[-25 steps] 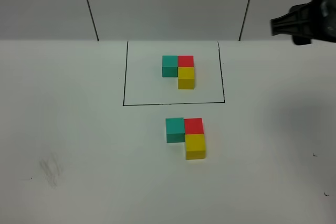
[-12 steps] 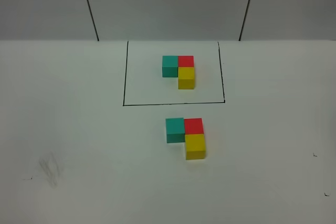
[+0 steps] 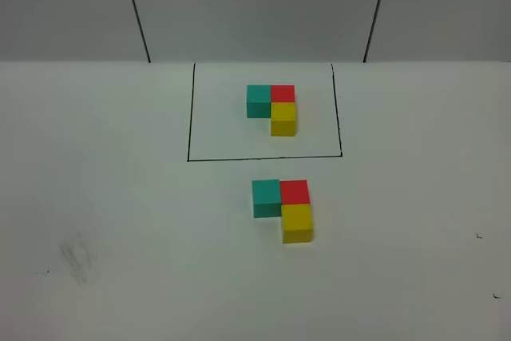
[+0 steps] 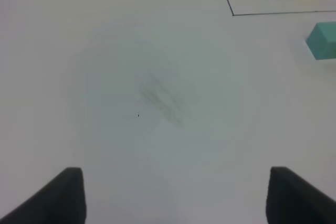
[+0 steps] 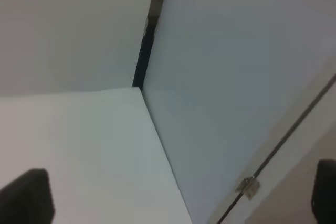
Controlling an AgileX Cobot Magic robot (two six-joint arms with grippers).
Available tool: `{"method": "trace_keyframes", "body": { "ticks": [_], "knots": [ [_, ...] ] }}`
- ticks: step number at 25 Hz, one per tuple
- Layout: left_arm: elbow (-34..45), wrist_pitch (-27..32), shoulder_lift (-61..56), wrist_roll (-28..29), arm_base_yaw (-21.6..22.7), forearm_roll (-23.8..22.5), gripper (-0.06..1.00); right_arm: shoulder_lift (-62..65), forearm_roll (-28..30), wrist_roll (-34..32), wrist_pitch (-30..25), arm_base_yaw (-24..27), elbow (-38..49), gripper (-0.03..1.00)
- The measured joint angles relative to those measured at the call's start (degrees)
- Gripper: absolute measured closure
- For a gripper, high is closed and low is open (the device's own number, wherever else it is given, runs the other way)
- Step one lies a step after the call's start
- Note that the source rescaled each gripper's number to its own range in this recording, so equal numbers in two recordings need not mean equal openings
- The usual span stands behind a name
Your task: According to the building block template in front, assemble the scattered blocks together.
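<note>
The building block template (image 3: 271, 108) is an L of teal, red and yellow cubes inside a black-lined rectangle (image 3: 263, 158) at the back of the white table. The scattered blocks stand joined in the same L just in front of the frame: teal (image 3: 266, 197), red (image 3: 294, 191), yellow (image 3: 297, 223). Neither gripper shows in the exterior view. In the left wrist view my left gripper (image 4: 178, 198) is open and empty above bare table, with the teal block (image 4: 323, 39) off at the edge. My right gripper (image 5: 176, 198) is open and empty, facing a wall corner.
A faint grey smudge (image 3: 77, 257) marks the table at the front left and also shows in the left wrist view (image 4: 163, 98). Grey wall panels with dark seams (image 3: 136, 9) stand behind the table. Wall panels and a corner of the table fill the right wrist view.
My right gripper stood at the upper right edge of the exterior view one second ago and has left that view. The blocks have not moved.
</note>
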State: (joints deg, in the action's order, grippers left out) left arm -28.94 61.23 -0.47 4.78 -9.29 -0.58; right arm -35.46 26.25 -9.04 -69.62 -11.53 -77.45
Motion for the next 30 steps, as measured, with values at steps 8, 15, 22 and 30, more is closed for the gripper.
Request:
{"method": "trace_keyframes", "body": {
  "ticks": [8, 15, 22, 30],
  "knots": [
    [0.0, 0.0, 0.0, 0.0, 0.0, 0.0, 0.42, 21.43, -13.53, 3.96, -0.5, 0.0, 17.14, -0.03],
    [0.0, 0.0, 0.0, 0.0, 0.0, 0.0, 0.42, 32.85, -29.55, 11.38, 3.12, 0.0, 33.05, -0.03],
    [0.0, 0.0, 0.0, 0.0, 0.0, 0.0, 0.42, 35.84, -30.91, 10.01, 4.36, 0.0, 43.26, -0.03],
    [0.0, 0.0, 0.0, 0.0, 0.0, 0.0, 0.42, 35.89, -33.26, 10.5, 8.49, 0.0, 48.93, -0.02]
  ]
}}
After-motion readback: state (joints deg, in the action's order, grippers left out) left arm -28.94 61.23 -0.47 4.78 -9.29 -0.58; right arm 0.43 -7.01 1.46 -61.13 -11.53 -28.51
